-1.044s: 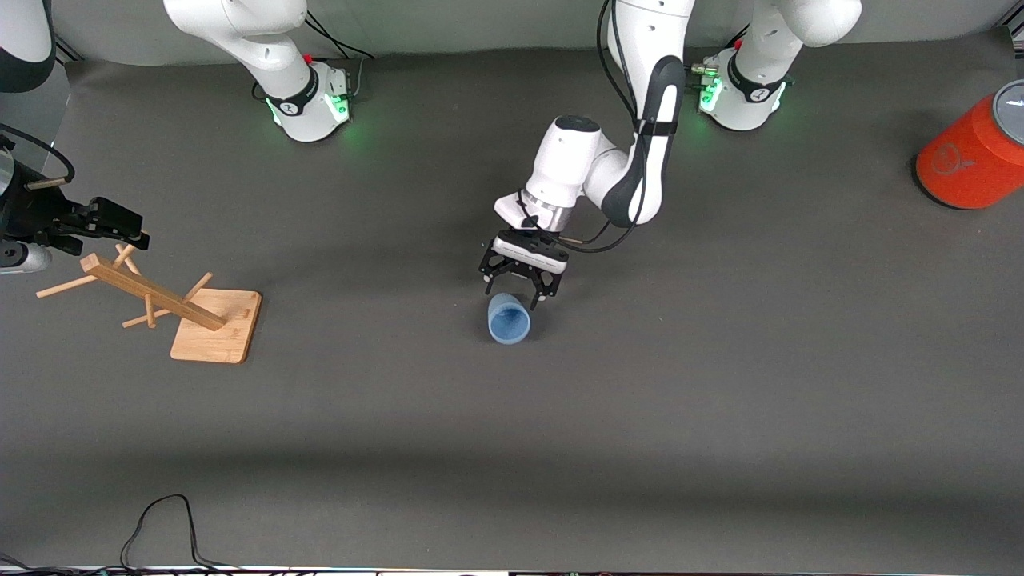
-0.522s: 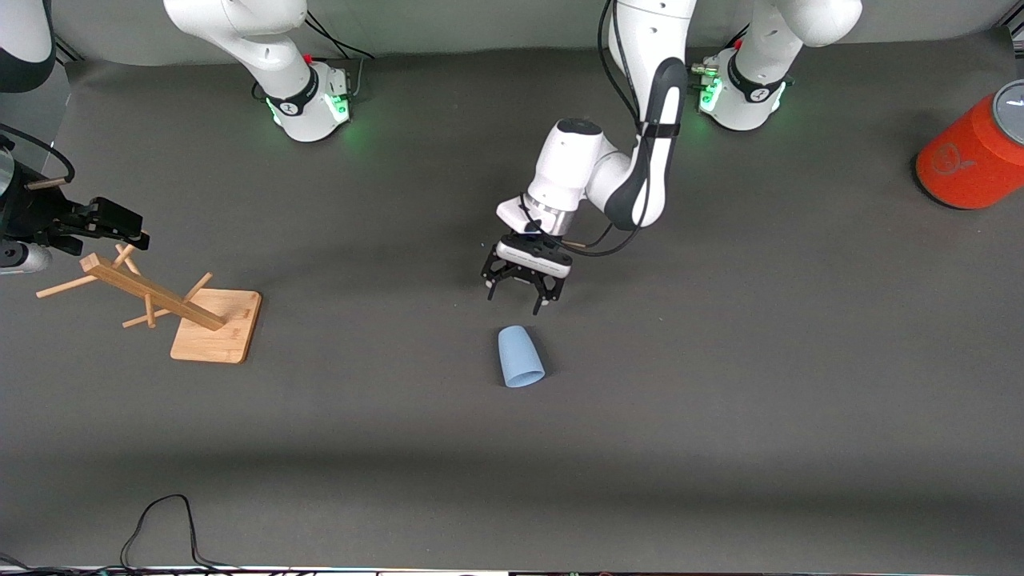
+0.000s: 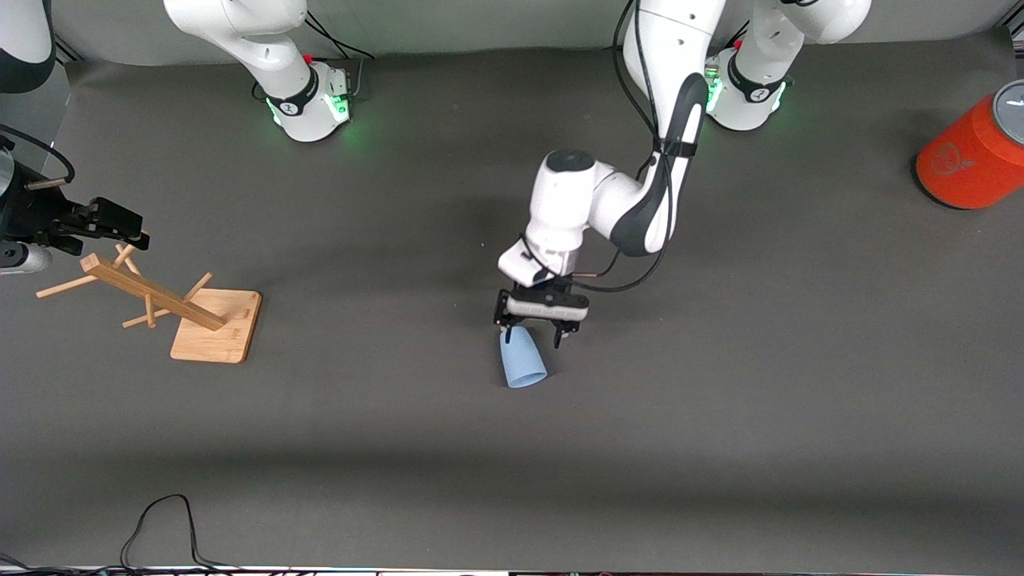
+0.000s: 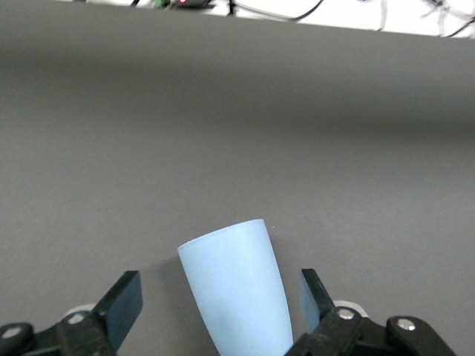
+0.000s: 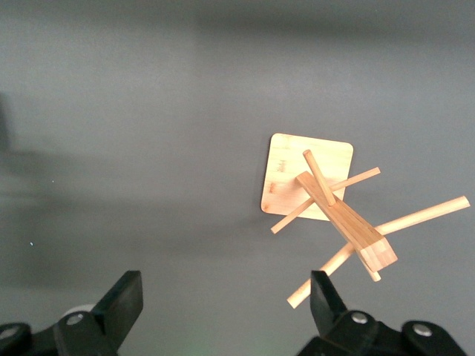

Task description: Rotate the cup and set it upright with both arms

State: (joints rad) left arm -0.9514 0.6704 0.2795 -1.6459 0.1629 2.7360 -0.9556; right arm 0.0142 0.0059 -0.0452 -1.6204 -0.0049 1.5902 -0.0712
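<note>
Fingers (image 5: 125,298) of the right arm's black two-finger gripper (image 5: 223,308) stand spread apart, grasping nothing; this gripper (image 3: 120,224) waits in the air at the right arm's end of the dark grey table (image 3: 720,416), over the upper pegs of a pale wooden peg stand with a square base (image 3: 216,324). Near the middle of the table, the small light-blue plastic cup (image 3: 522,360) lies on its side, its wider rim pointing toward the table's front edge. The left arm's black gripper (image 3: 534,336) is in the air above the cup's narrow closed end, fingers (image 4: 122,300) released and wide, not yet around the cup (image 4: 237,289). At the table's corner by the left arm's base stands a large orange cylindrical canister with a grey top (image 3: 972,152), well apart from the cup.
</note>
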